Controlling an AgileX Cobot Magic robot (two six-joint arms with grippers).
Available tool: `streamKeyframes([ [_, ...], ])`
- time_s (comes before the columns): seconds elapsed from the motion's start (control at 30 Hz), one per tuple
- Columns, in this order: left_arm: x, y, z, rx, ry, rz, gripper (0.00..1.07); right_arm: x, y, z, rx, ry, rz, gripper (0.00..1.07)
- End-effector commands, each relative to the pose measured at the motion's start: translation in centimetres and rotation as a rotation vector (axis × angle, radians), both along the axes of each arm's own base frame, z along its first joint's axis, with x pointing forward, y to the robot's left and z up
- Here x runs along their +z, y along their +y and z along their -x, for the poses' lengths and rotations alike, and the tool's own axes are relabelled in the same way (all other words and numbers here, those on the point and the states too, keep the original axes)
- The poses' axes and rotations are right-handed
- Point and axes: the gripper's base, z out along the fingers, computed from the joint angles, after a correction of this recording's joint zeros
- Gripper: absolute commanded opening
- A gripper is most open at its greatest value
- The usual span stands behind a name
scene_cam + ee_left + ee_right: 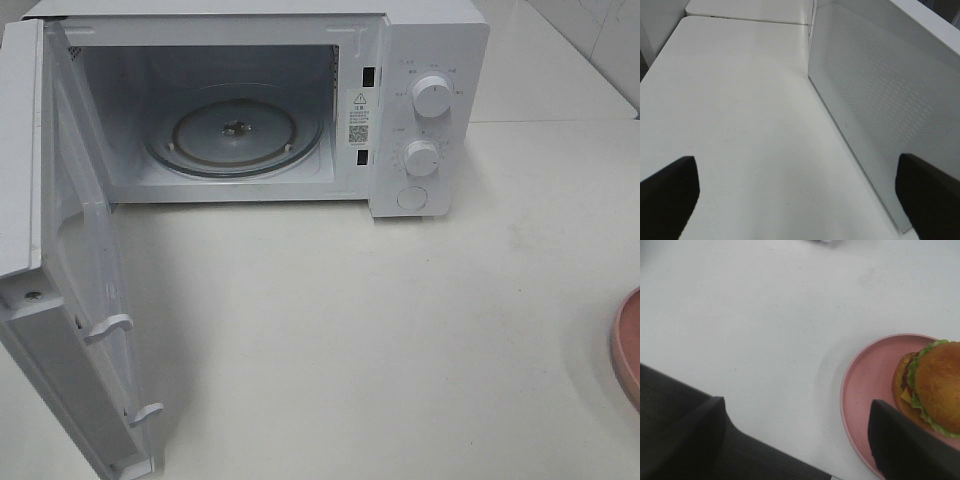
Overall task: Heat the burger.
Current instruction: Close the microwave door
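The burger (935,387), with its golden-brown bun and green lettuce frill, sits on a round pink plate (870,390) in the right wrist view. My right gripper (800,440) hangs open above the white table beside the plate, one finger overlapping the plate's rim. Only the plate's edge (628,345) shows at the far right of the high view. The white microwave (400,110) stands at the back with its door (70,290) swung wide and an empty glass turntable (235,130) inside. My left gripper (800,195) is open, with nothing between its fingers, beside the perforated door panel (880,100).
Two knobs (433,96) and a round button sit on the microwave's right panel. The open door juts toward the front left of the white table (350,330). Tiled wall lies at the back right.
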Motion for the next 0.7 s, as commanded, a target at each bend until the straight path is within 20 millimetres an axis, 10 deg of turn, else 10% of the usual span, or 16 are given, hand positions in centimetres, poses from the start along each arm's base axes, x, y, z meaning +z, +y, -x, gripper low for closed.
streamKeyframes([
  [0.03, 0.0, 0.0, 0.2, 0.003, -0.023, 0.006, 1.0, -0.2, -0.2, 0.3, -0.032, -0.057, -0.024, 0.76],
  [0.7, 0.0, 0.0, 0.2, 0.003, -0.023, 0.006, 1.0, 0.0, -1.3, 4.5, -0.287, -0.323, -0.093, 0.76],
])
